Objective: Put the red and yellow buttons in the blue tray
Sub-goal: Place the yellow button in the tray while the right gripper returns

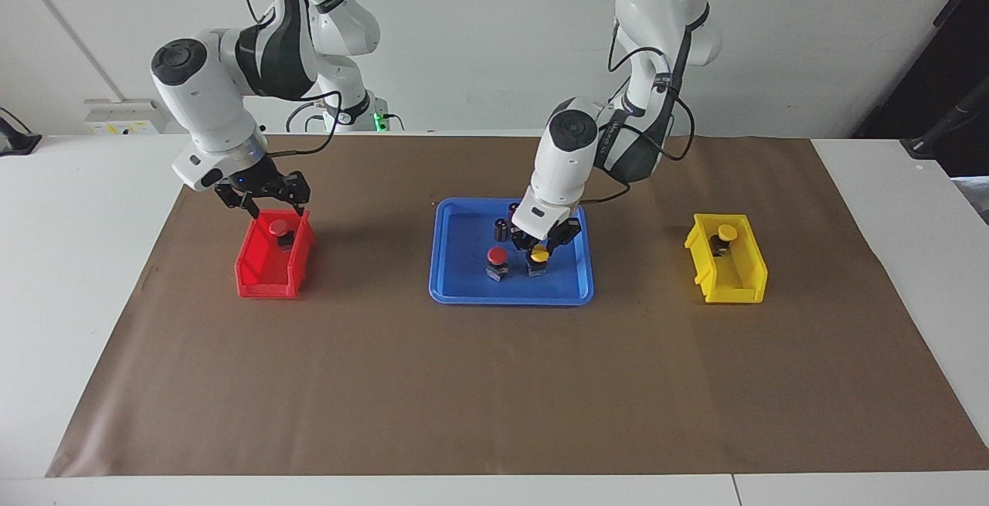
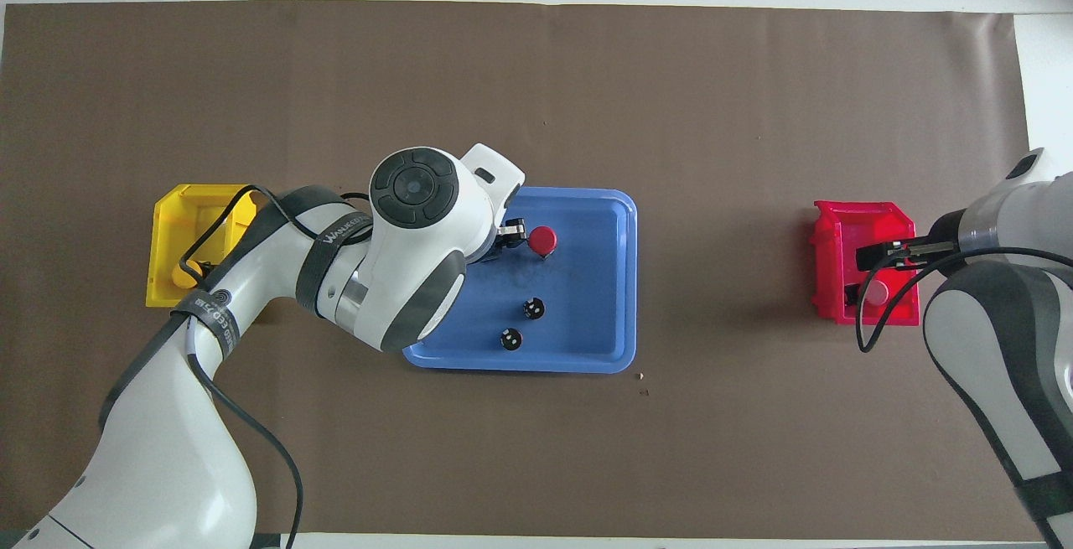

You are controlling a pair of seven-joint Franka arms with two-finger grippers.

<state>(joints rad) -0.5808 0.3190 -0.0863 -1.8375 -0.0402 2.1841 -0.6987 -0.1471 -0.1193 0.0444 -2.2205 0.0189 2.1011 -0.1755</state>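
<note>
Trouble is most likely in the blue tray (image 1: 463, 293), where things stand close. Reading the facing view as a clock around the tray's middle, a red button (image 1: 497, 256) stands near six and a yellow button (image 1: 539, 255) near four, the two just beside each other. Two dark cylinders (image 1: 502, 229) stand toward twelve. The left gripper (image 1: 540, 246) is low over the yellow button, its jaws on either side of the cap. I cannot tell whether they grip it or have let go. If the arm lifts with the cap caught, the button may tip or come up with it. A sideways drift could knock the red button or the cylinders.

At nine o'clock sits the red bin (image 1: 255, 282), holding the second red button (image 1: 279, 228). The right gripper (image 1: 274, 212) hangs over it with its jaws released. A descent that is off line may strike the bin's wall and shove the light bin. A pinch on the rounded cap alone could slip.

At three o'clock the yellow bin (image 1: 742, 290) holds the last yellow button (image 1: 725, 231), untouched. By my reckoning, half the job remains.

Everything rests on a brown sheet (image 1: 463, 398) spread over a white table (image 1: 77, 259). The sheet looks smooth enough to let a bin slide. A plain pale wall (image 1: 479, 42) stands at twelve.
</note>
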